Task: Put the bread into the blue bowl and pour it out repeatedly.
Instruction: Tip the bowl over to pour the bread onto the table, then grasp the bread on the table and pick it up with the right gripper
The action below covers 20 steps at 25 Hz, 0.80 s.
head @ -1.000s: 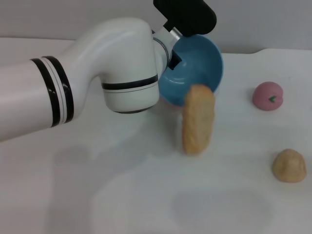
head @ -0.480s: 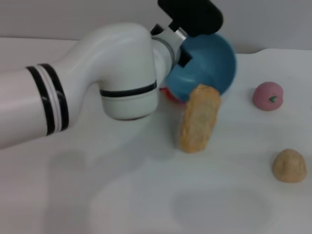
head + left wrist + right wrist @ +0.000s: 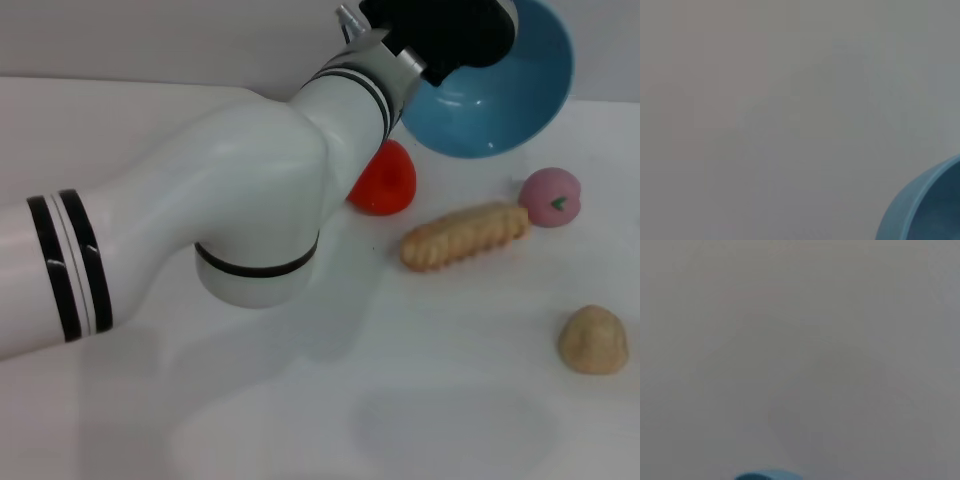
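Note:
The blue bowl [image 3: 512, 92] hangs tilted in the air at the back right of the table, its opening facing me, with nothing in it. My left gripper [image 3: 450, 52] grips its rim from the left side. A part of the bowl [image 3: 927, 210] also fills a corner of the left wrist view. The bread [image 3: 465, 236] lies flat on the white table below the bowl, ridged orange-and-cream top up, apart from the bowl. The right gripper is out of view.
A red toy fruit [image 3: 382, 180] sits just left of the bread, partly behind my left arm. A pink peach [image 3: 549, 196] touches or nearly touches the bread's right end. A round beige lump [image 3: 593, 340] lies nearer, at the right.
The bread has dropped from the bowl's lip and now lies flat on the table. My left arm has carried the bowl up and to the right, uncovering the red fruit.

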Tool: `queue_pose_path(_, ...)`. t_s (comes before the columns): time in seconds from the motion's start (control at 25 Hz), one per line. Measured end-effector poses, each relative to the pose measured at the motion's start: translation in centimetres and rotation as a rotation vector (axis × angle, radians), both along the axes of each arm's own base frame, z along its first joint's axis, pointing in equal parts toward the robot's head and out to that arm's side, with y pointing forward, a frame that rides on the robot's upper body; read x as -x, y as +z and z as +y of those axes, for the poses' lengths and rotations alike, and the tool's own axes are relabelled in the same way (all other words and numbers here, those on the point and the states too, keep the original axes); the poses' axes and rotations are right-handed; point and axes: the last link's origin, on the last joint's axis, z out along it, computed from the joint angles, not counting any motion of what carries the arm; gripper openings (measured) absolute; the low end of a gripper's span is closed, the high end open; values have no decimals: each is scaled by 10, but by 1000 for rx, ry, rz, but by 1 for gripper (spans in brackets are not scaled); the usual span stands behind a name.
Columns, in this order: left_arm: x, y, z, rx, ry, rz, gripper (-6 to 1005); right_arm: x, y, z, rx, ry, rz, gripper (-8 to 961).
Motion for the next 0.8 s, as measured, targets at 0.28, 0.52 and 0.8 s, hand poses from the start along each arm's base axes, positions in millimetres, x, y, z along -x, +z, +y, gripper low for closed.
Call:
queue_pose_path(0.28, 4, 11, 7, -30, 58, -63, 0, 7, -14, 10, 92, 29, -63, 508)
queue_pose_path(0.52, 24, 31, 18, -32, 252, -173, -1, 23, -34, 34, 287, 73, -176, 508)
queue_pose_path(0.8, 54, 54, 28, 86, 517, -194, -1, 44, -39, 59, 487, 93, -326, 509)
